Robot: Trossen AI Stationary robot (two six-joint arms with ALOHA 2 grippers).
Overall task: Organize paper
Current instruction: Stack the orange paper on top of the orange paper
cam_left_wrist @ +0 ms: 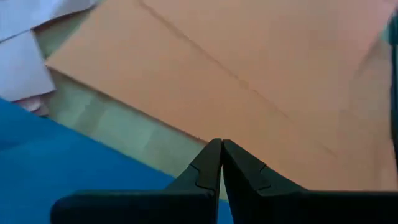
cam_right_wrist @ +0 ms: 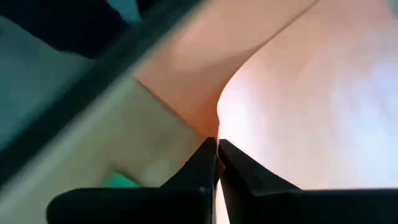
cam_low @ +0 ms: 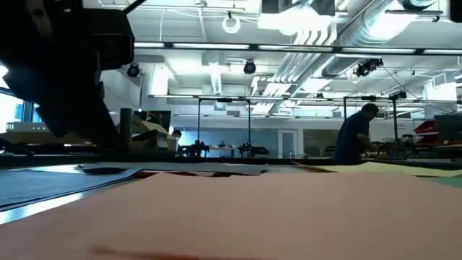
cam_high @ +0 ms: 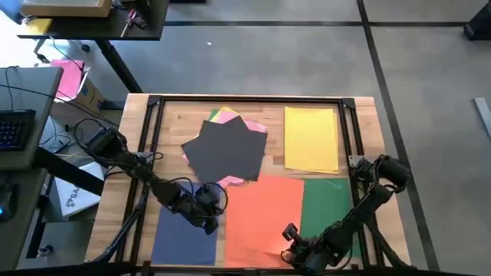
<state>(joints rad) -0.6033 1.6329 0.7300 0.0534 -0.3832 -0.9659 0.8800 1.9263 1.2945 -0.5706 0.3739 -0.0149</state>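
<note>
Coloured paper lies flat on the wooden table. A dark grey sheet (cam_high: 226, 149) covers pink (cam_high: 239, 181) and other sheets at the centre. A yellow sheet (cam_high: 311, 138) lies far right and a green one (cam_high: 330, 203) near right. An orange sheet (cam_high: 265, 207) lies beside a blue one (cam_high: 184, 238). My left gripper (cam_high: 209, 218) is shut, its tips (cam_left_wrist: 221, 146) over the bare wood strip between the blue (cam_left_wrist: 62, 162) and orange (cam_left_wrist: 249, 62) sheets. My right gripper (cam_high: 290, 234) is shut on the orange sheet near its near right corner. My left gripper's shut tips stand at the orange sheet's left edge (cam_left_wrist: 205, 134); I cannot tell whether they touch it or the wood. My right gripper pinches the orange sheet between its two fingers at the near edge (cam_right_wrist: 217, 127), close to the right corner. There the paper bows up from the table into a curved fold; the rest lies flat.
A black frame rail (cam_high: 153, 138) runs around the work area. Left of the table stand a desk with a keyboard (cam_high: 15, 126) and a cardboard box with a magenta sheet (cam_high: 69, 77). A person (cam_low: 357, 133) stands in the room beyond.
</note>
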